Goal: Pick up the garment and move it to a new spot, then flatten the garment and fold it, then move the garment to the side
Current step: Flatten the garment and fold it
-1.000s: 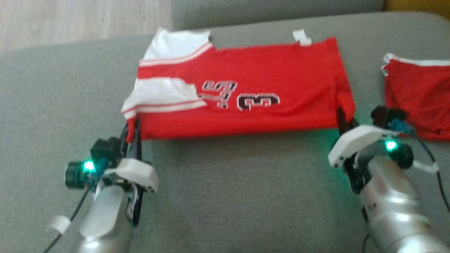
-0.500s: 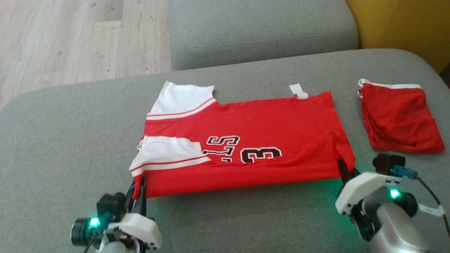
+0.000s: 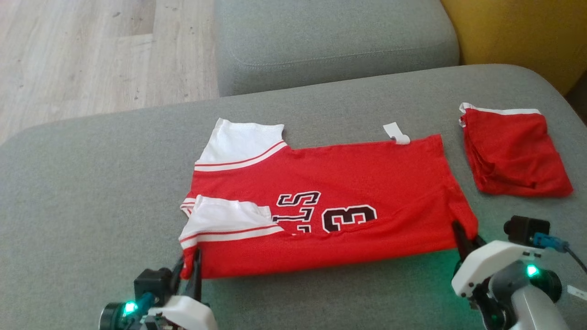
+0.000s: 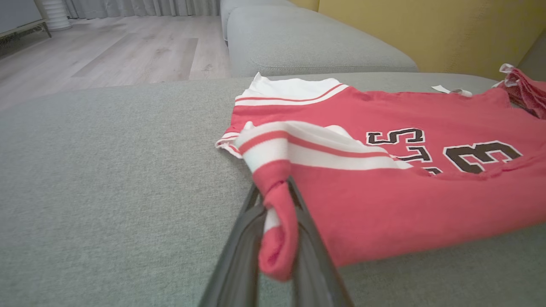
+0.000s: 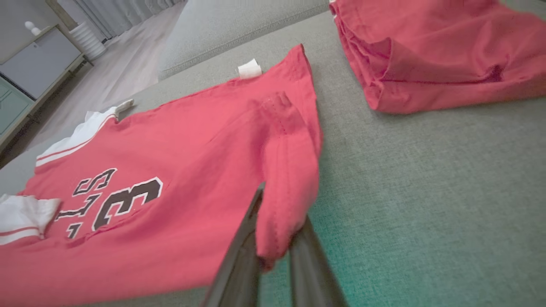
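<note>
The garment (image 3: 348,192) is a red jersey with white sleeves and a black number, lying folded lengthwise on the grey sofa cushion (image 3: 91,192). My left gripper (image 3: 190,268) is shut on its near left corner, and the cloth bunches between the fingers (image 4: 239,251) in the left wrist view, where the garment (image 4: 405,200) spreads to the right. At the near right corner my right gripper (image 3: 461,236) is shut on the hem. In the right wrist view the garment (image 5: 179,170) hangs pinched between the dark fingers (image 5: 243,251).
A second red cloth (image 3: 513,153), folded small, lies on the cushion to the right of the jersey (image 5: 435,55). A grey backrest cushion (image 3: 335,41) stands behind, wooden floor (image 3: 91,55) at the far left and a yellow wall (image 3: 523,32) at the far right.
The head camera tilted up, so the whole picture slid down. Both grippers keep their hold on the near corners, and the near folded edge has drawn slightly toward me.
</note>
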